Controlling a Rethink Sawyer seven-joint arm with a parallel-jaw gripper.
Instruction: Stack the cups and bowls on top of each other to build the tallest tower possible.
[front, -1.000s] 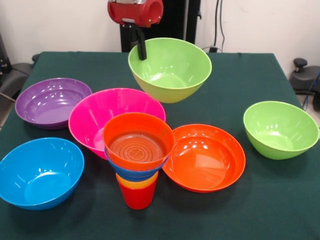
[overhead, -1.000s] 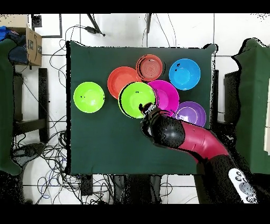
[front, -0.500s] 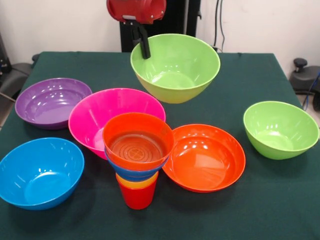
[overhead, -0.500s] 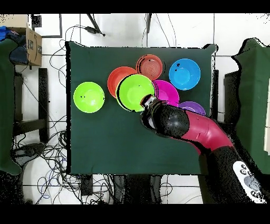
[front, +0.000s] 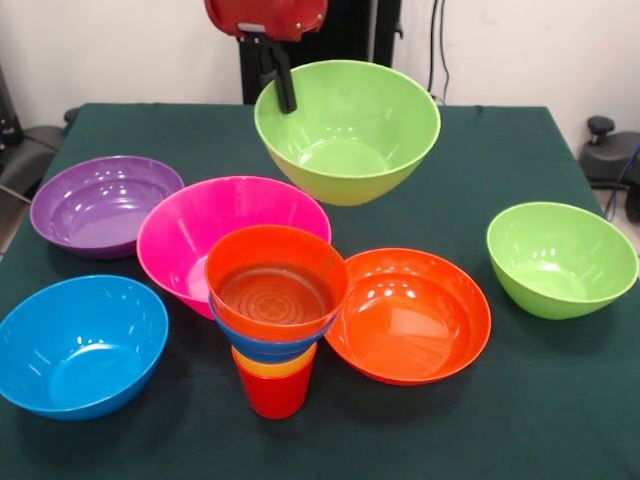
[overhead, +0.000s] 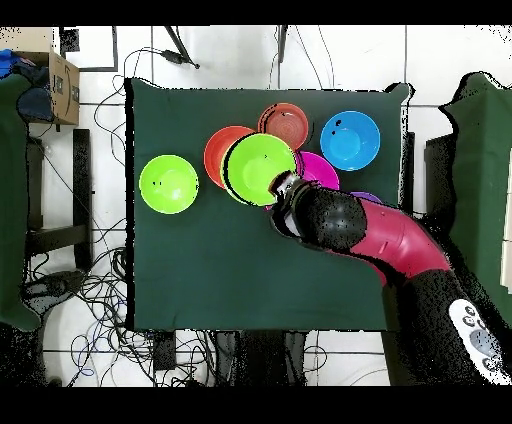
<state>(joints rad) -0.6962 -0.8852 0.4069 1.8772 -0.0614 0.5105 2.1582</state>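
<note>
Hanging in the air above the table, a glossy lime green plastic bowl (front: 347, 130) is held by its rim, with its mouth turned up and a little tilted. The black gripper (front: 279, 78) comes down from the red end of the arm and its fingers (front: 284, 88) are closed on the bowl's rim, one of them showing inside the wall. In the overhead view the red and black arm (overhead: 385, 243) reaches across the table, and the lifted bowl (overhead: 260, 168) lies over parts of the bowls below it.

The tower (front: 276, 312) stands on the dark green tablecloth (front: 520, 400), nearer the camera in the front view: a narrow red plastic cup (front: 272, 393) lowest, then an orange cup rim, a small blue bowl and a small orange-red bowl (front: 277, 282) on top. Just behind the tower is a large pink bowl (front: 190, 225), and beside it a large, shallow orange-red bowl (front: 415, 315), which seems to touch the stack. A purple bowl (front: 100, 203) and a light blue bowl (front: 78, 343) sit on one side. A second lime green bowl (front: 562, 258) stands well apart on the other side.
</note>
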